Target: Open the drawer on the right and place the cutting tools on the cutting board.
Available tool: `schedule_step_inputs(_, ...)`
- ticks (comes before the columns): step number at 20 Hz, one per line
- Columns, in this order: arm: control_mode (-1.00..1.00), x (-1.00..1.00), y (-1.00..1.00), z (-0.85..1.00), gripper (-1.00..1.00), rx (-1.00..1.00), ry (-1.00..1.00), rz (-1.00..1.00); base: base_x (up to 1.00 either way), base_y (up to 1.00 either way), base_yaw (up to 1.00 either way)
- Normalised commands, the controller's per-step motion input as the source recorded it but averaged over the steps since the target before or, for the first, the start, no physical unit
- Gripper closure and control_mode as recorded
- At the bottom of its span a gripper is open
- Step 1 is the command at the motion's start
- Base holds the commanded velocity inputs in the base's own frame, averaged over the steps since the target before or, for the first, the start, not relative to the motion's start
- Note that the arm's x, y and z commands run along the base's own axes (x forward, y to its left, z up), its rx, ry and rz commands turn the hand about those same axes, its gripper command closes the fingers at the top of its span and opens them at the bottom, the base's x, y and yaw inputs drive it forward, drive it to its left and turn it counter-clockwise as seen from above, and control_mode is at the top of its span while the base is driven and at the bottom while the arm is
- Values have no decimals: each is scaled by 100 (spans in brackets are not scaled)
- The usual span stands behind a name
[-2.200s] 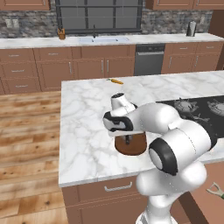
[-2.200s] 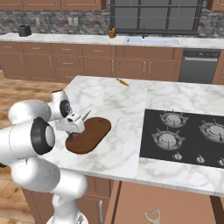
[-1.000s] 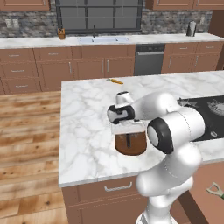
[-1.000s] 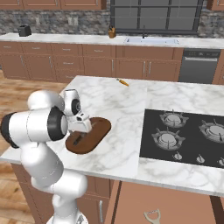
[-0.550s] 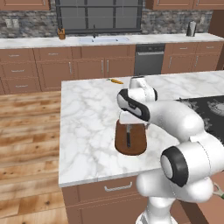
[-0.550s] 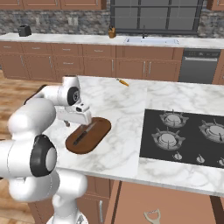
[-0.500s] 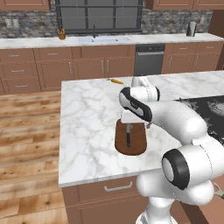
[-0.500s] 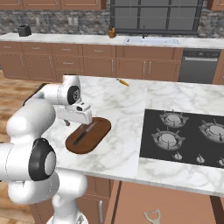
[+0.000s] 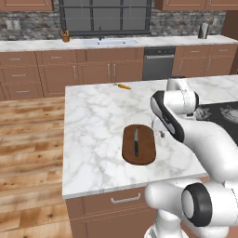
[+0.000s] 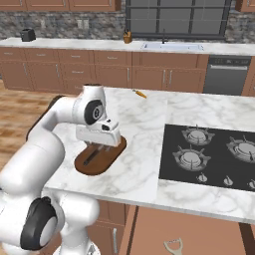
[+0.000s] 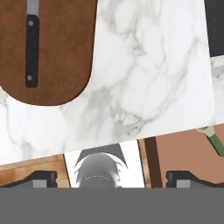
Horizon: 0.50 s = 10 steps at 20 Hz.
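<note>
One of the two cutting tools, the knife, lay flat along the cutting board on the marble counter. We saw the peeler lying below the counter's edge in the open drawer, its green handle well apart from the board. We found the fingers spread wide and empty beside the board. We judged the task about half done: the peeler remained to be fetched.

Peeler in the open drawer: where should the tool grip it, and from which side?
Grip the peeler on its green handle, coming straight down from above. It lies flat in the drawer, so only its top is reachable. The handle is the narrow straight part; the pale Y-shaped head is wider. The handle is largely cut off in these views.
</note>
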Motion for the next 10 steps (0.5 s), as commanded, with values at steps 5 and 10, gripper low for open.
schedule_step_inputs(5,-100,-63,-98,-7,-100,0,-9,4,0,0,0)
schedule_step_inputs(10,-100,-50,-100,-7,-100,0,-6,2,0,0,0)
